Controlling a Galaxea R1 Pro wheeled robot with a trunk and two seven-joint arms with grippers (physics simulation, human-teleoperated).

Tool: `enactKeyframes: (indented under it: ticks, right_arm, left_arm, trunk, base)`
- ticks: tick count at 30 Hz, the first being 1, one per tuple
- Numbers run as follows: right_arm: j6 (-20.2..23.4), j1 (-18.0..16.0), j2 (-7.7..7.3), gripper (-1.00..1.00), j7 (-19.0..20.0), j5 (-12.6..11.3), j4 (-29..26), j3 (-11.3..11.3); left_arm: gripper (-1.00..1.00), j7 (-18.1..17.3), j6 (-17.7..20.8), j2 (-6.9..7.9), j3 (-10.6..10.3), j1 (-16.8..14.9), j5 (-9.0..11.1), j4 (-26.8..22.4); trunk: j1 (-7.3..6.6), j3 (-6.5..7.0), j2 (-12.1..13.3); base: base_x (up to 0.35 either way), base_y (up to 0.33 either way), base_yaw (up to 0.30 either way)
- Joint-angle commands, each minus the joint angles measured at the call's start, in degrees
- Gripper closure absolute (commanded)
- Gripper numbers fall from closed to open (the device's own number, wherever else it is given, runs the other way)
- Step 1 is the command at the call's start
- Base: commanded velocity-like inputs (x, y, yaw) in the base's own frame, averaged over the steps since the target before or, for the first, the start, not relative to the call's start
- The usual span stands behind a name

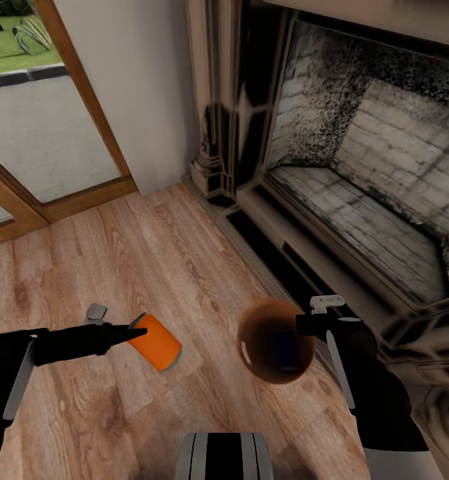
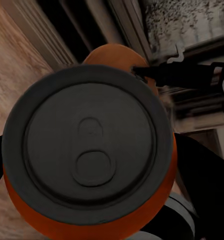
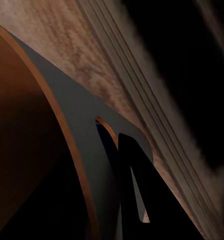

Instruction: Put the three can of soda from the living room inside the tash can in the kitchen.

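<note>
Carrying: my left pincer (image 1: 139,331) grips a can (image 1: 159,343), my right pincer (image 1: 303,325) clamps the bin (image 1: 264,337) rim, lower frame. Next, I judge: tip can into bin.

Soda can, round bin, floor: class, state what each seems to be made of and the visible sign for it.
Soda can: probably painted metal, glossy orange body, matte grey lid with a pull tab in the left wrist view.
Round bin: looks like wood or a smooth brown imitation; its rim is thin and its surface shiny.
Floor: wood-look planks with visible grain and seams.
</note>
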Motion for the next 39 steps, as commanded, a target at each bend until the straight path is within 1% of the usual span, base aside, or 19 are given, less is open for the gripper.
enactKeyframes:
  ticks: [1, 5, 8, 9, 10, 12, 14, 15, 17, 19, 20, 22, 24, 26, 27, 29, 39]
  right_arm:
    - [0.01, -0.01, 0.0, 1.0, 0.08, -0.43, -0.01, 0.04]
    - [0.01, -0.01, 0.0, 1.0, 0.09, 0.4, -0.01, 0.06]
    - [0.01, -0.01, 0.0, 1.0, 0.09, 0.78, -0.01, 0.07]
    - [0.01, -0.01, 0.02, 1.0, 0.09, -8.89, -0.01, 0.07]
    - [0.01, -0.01, 0.02, 1.0, 0.09, -8.89, -0.01, 0.07]
    - [0.01, -0.01, 0.01, 1.0, 0.09, -8.89, -0.01, 0.07]
    - [0.01, -0.01, 0.01, 1.0, 0.09, -8.89, -0.01, 0.07]
    - [0.01, -0.01, 0.01, 1.0, 0.09, -8.89, -0.01, 0.07]
    - [0.01, -0.01, 0.0, 1.0, 0.09, -8.89, -0.01, 0.07]
    - [0.01, -0.01, 0.0, 1.0, 0.09, -8.89, -0.01, 0.07]
    - [0.01, -0.01, 0.0, 1.0, 0.09, -8.89, -0.01, 0.07]
    - [0.01, -0.01, 0.0, 1.0, 0.09, -8.89, -0.01, 0.07]
    - [0.01, -0.01, 0.0, 1.0, 0.09, -8.89, -0.01, 0.07]
    - [0.01, -0.01, 0.0, 1.0, 0.09, -8.89, -0.01, 0.07]
    - [0.01, -0.01, 0.0, 1.0, 0.09, -8.89, -0.01, 0.07]
    - [0.01, -0.01, 0.0, 1.0, 0.09, -8.89, -0.01, 0.07]
    - [0.01, -0.01, 0.0, 1.0, 0.09, -8.91, -0.01, 0.14]
  left_arm:
    - [1.0, -0.33, -0.06, -0.05, 0.33, 0.01, -0.02, -0.01]
    - [1.0, -1.61, -0.35, -0.36, 1.61, -0.02, -0.09, -0.06]
    - [1.0, -1.19, -0.42, -1.34, 1.43, -0.04, -0.35, -0.1]
    - [1.0, 0.02, -0.4, -5.19, 0.66, -0.06, -0.86, -0.12]
    - [1.0, 0.73, -0.37, -6.18, -0.1, -0.04, -1.15, -0.12]
    - [1.0, 3.72, -0.3, -9.6, -3.66, -0.06, -1.96, -0.15]
    - [1.0, 7.39, -0.23, -13.11, -7.03, -0.07, -2.32, -0.18]
    - [1.0, 8.32, -0.22, -14.04, -7.58, -0.07, -2.37, -0.18]
    - [1.0, 11.83, -0.2, -17.71, -9.04, -0.07, -2.49, -0.22]
    - [1.0, 14.39, -0.19, -20.68, -10.27, -0.07, -2.57, -0.26]
    - [1.0, 15.58, -0.19, -22.17, -11.5, -0.07, -2.62, -0.27]
    - [1.0, 16.34, -0.19, -23.28, -12.75, -0.07, -2.64, -0.28]
    - [1.0, 16.69, -0.19, -23.88, -13.36, -0.07, -2.64, -0.35]
    - [1.0, 16.77, -0.19, -24.19, -13.5, -0.07, -2.61, -0.36]
    - [1.0, 16.82, -0.19, -24.68, -13.59, -0.07, -2.59, -0.37]
    - [1.0, 16.81, -0.13, -25.2, -13.66, -0.09, -2.58, -0.37]
    - [1.0, 16.84, -0.32, -26.16, -13.65, -0.22, -2.49, -0.51]
  trunk:
    - [0.0, 0.0, 0.0]
    - [0.0, 0.0, 0.0]
    - [0.0, 0.0, 0.0]
    - [0.0, 0.0, 0.0]
    - [0.0, 0.0, 0.0]
    - [0.0, 0.0, 0.0]
    - [0.0, 0.0, 0.0]
    - [0.0, 0.0, 0.0]
    - [0.0, 0.0, 0.0]
    - [0.0, 0.0, 0.0]
    - [0.0, 0.0, 0.0]
    - [0.0, 0.0, 0.0]
    - [0.0, 0.0, 0.0]
    - [0.0, 0.0, 0.0]
    - [0.0, 0.0, 0.0]
    - [0.0, 0.0, 0.0]
    - [0.0, 0.0, 0.0]
  base:
    - [0.0, 0.0, 0.0]
    - [0.0, 0.0, 0.0]
    - [0.0, 0.0, 0.0]
    - [0.0, 0.0, 0.0]
    - [0.0, 0.0, 0.0]
    - [0.0, 0.0, 0.0]
    - [0.0, 0.0, 0.0]
    - [0.0, 0.0, 0.0]
    - [0.0, 0.0, 0.0]
    - [0.0, 0.0, 0.0]
    - [0.0, 0.0, 0.0]
    - [0.0, 0.0, 0.0]
    - [0.0, 0.0, 0.0]
    - [0.0, 0.0, 0.0]
    - [0.0, 0.0, 0.0]
    - [0.0, 0.0, 0.0]
    - [0.0, 0.0, 0.0]
